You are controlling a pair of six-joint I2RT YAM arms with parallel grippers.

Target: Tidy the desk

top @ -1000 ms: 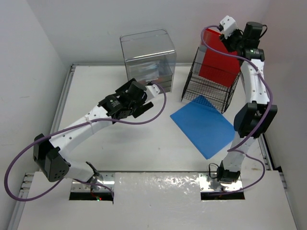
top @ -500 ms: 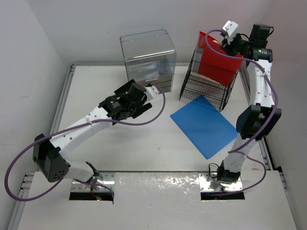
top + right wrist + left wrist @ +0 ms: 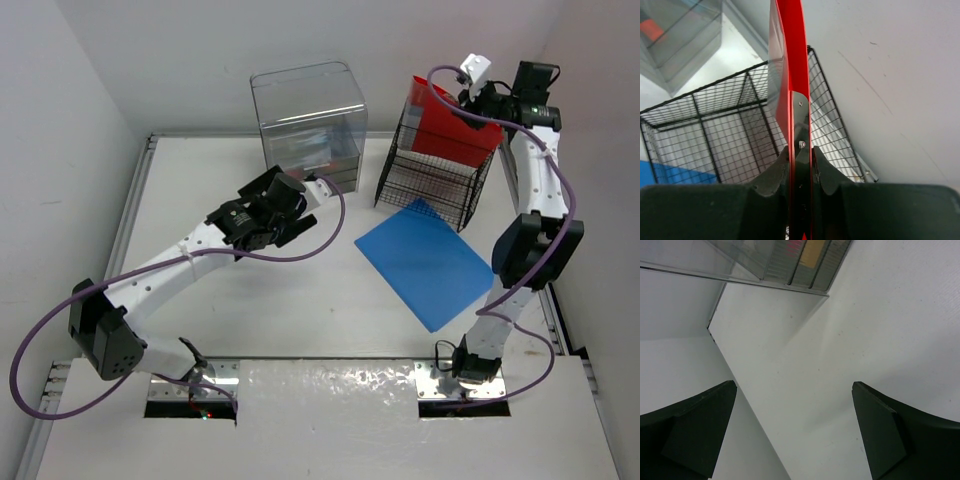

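The white desk (image 3: 250, 300) carries a black wire basket (image 3: 430, 185) at the back right. A red folder (image 3: 450, 125) stands upright in the basket, and my right gripper (image 3: 484, 98) is shut on its top edge from above. In the right wrist view the red folder (image 3: 792, 60) runs edge-on between the pads, with my right gripper (image 3: 801, 150) clamped on its spine above the basket (image 3: 715, 130). A blue folder (image 3: 425, 262) lies flat in front of the basket. My left gripper (image 3: 290, 205) hovers open over the bare desk (image 3: 865, 315), and nothing lies between the jaws of the left gripper (image 3: 794, 385).
A clear plastic drawer box (image 3: 308, 115) stands at the back centre, just beyond the left gripper, and its lower edge (image 3: 765, 260) shows in the left wrist view. White wall panels close the left, back and right sides. Metal rails edge the desk.
My right jaws have closed tighter on the red folder, and the right wrist has turned and shifted a little above the basket. The left arm has barely moved.
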